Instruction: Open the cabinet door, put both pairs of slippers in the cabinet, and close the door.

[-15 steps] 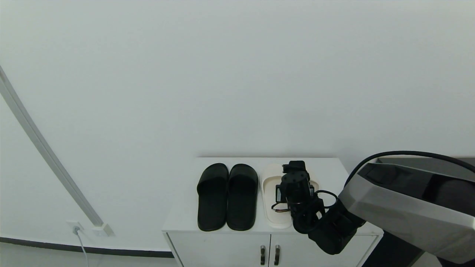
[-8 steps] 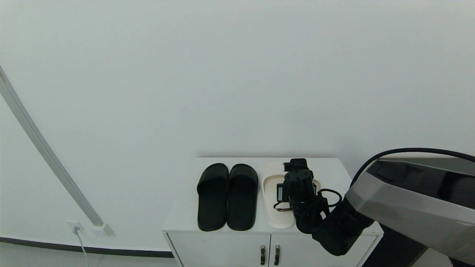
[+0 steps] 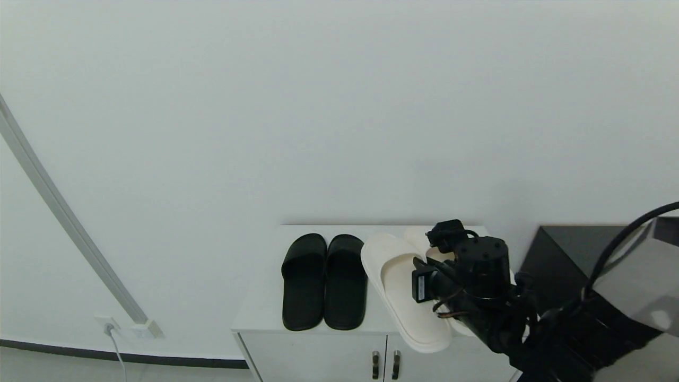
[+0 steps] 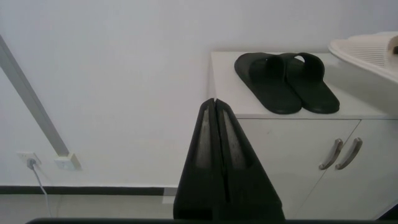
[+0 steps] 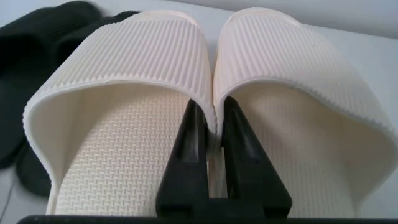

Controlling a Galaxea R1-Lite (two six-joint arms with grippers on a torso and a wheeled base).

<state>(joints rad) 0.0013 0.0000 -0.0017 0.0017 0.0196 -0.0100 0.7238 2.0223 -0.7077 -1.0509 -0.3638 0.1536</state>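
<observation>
Right jaws pinching white slippers (image 3: 403,297) together, pair just lifted off cabinet (image 3: 265,297) top. Left jaws closed, empty. Doors (image 3: 318,361) unopened, blocks stowing.

We note cream slippers (image 3: 406,289) w/ ribbed straps and a fine criss-cross footbed (seen close at the wrist) — black slippers (image 3: 303,281) plain matte. Cabinet (image 3: 313,350) white, handles (image 3: 375,365) grey metallic; wall (image 3: 318,106) white — its slanted strip (image 3: 66,210) pale grey.
</observation>
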